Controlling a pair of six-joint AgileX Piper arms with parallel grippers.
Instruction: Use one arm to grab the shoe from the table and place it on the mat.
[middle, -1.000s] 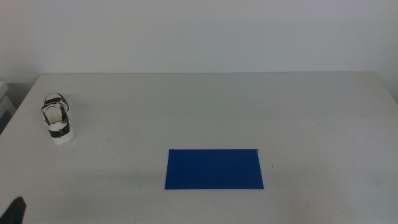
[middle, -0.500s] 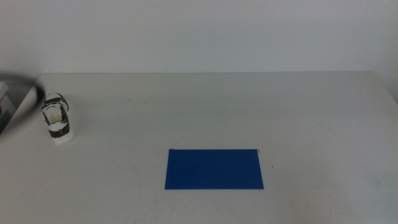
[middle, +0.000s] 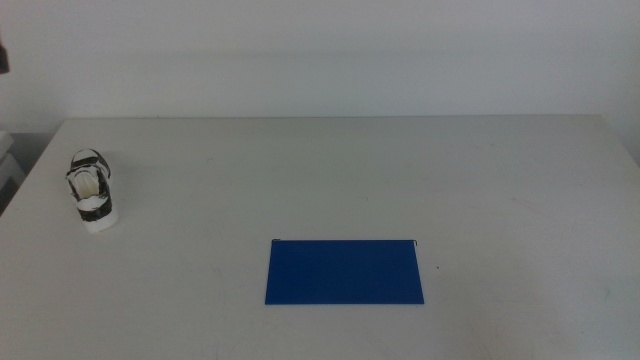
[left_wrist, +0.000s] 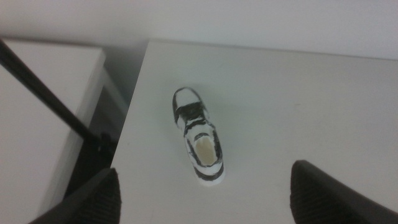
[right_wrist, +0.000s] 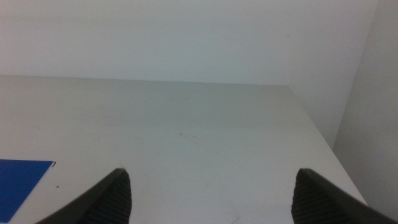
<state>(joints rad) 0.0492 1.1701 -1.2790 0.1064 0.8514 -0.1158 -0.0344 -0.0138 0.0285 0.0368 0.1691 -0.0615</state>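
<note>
The white and black shoe (middle: 91, 190) stands near the left edge of the white table (middle: 400, 170), toe pointing away. The dark blue mat (middle: 345, 271) lies flat at the front middle, far to the shoe's right. My left gripper (left_wrist: 208, 204) is open and empty, high above the shoe (left_wrist: 199, 143), which lies between its jaws in the left wrist view. In the middle view only a dark sliver of the left arm (middle: 3, 52) shows at the top left corner. My right gripper (right_wrist: 211, 200) is open and empty over the table's right part; a mat corner (right_wrist: 18, 180) shows there.
The table's left edge (left_wrist: 132, 118) runs close beside the shoe, with a white cabinet (left_wrist: 43, 93) and a dark gap beyond it. The table's right edge (right_wrist: 323, 143) shows in the right wrist view. A white wall stands behind.
The left arm rose from the bottom left edge, swept up past the shoe's left side, and is now almost out of the middle view. Shoe and mat have not moved.
</note>
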